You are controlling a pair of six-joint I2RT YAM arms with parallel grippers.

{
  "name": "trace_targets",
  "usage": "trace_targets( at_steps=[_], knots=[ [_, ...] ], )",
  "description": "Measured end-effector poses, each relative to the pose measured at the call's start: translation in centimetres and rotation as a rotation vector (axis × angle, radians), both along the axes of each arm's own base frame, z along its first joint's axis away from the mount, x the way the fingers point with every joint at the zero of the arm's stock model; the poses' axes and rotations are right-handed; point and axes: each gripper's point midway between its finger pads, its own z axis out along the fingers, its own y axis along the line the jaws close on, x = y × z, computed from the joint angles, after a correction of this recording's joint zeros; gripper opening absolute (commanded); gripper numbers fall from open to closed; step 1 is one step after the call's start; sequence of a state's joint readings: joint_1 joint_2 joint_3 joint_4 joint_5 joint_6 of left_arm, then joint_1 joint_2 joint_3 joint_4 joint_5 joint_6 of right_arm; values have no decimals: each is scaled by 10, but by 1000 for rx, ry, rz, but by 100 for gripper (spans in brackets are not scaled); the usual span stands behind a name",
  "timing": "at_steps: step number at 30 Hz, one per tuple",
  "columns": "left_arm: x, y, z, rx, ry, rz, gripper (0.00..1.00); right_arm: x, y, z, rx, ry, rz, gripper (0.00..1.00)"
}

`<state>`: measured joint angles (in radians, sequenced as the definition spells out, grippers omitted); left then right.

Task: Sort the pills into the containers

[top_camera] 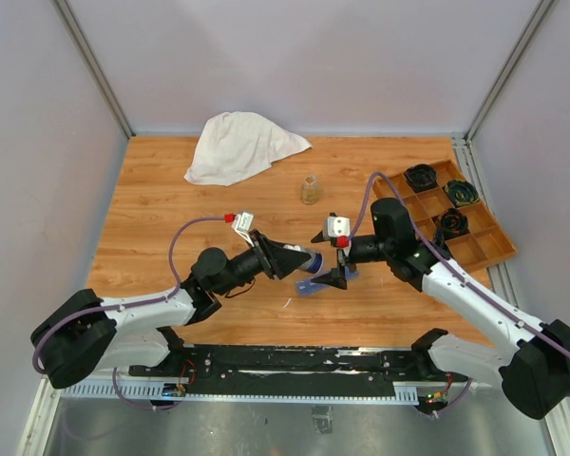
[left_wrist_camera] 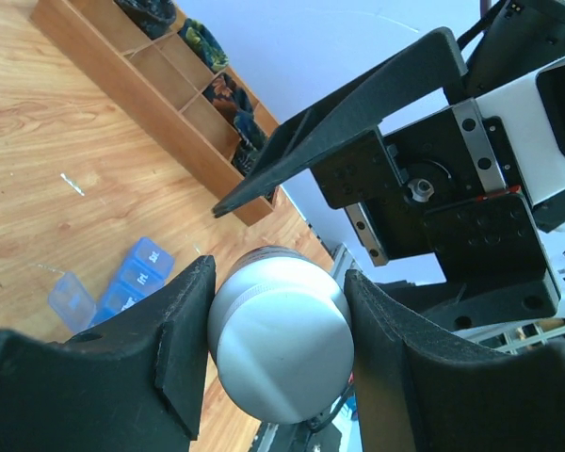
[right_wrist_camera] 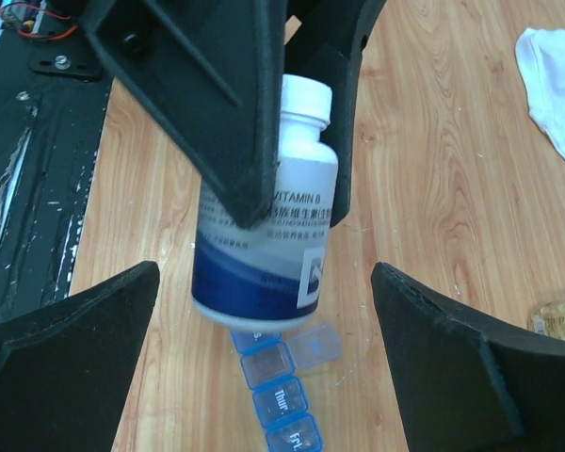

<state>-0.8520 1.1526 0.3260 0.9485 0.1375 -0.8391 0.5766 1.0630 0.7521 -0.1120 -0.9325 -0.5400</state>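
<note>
My left gripper is shut on a white and blue vitamin bottle. It holds the bottle off the table with the white cap on and pointing away from the right wrist camera. The left wrist view shows the bottle's round cap squeezed between my left gripper's pads. The blue pill-organizer strip lies on the table just below the bottle, with one lid flipped open. It also shows in the top view and the left wrist view. My right gripper is wide open and empty, facing the bottle.
A brown wooden divided tray holding dark objects stands at the right; it also shows in the left wrist view. A white cloth lies at the back left. A small clear cup stands behind the grippers.
</note>
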Motion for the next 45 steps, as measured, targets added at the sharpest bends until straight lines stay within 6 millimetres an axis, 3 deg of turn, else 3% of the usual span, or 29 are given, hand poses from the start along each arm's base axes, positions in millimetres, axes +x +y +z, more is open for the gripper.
trace_targets(
  at_steps=[4, 15, 22, 26, 28, 30, 32, 35, 40, 45],
  knots=[
    [3, -7, 3, -4, 3, 13, 0, 8, 9, -4, -14, 17, -63, 91],
    [7, -11, 4, -12, 16, 48, 0, 17, 16, -6, -22, 15, -136, 64],
    [8, -11, 7, -22, 13, 52, 2, 13, 19, -7, -24, 24, -126, 62],
    [8, -12, 6, -22, 16, 50, 9, 13, 19, -8, -29, 23, -128, 38],
    [8, -12, 6, -23, 18, 49, 21, 14, 18, -9, -32, 24, -135, 25],
    [8, -13, 6, -23, 17, 48, 43, 14, 18, -9, -35, 22, -135, 17],
    [8, -13, 6, -24, 16, 47, 62, 14, 18, -10, -37, 23, -135, 12],
    [8, -13, 7, -25, 8, 44, 78, 13, 17, -10, -44, 28, -131, 9],
    [0, -3, 27, -58, -56, 47, 91, 5, 16, -8, -59, 41, -98, 6],
    [-9, 11, 49, -59, -158, 62, 95, -4, 15, -8, -66, 49, -51, 6]
  ],
)
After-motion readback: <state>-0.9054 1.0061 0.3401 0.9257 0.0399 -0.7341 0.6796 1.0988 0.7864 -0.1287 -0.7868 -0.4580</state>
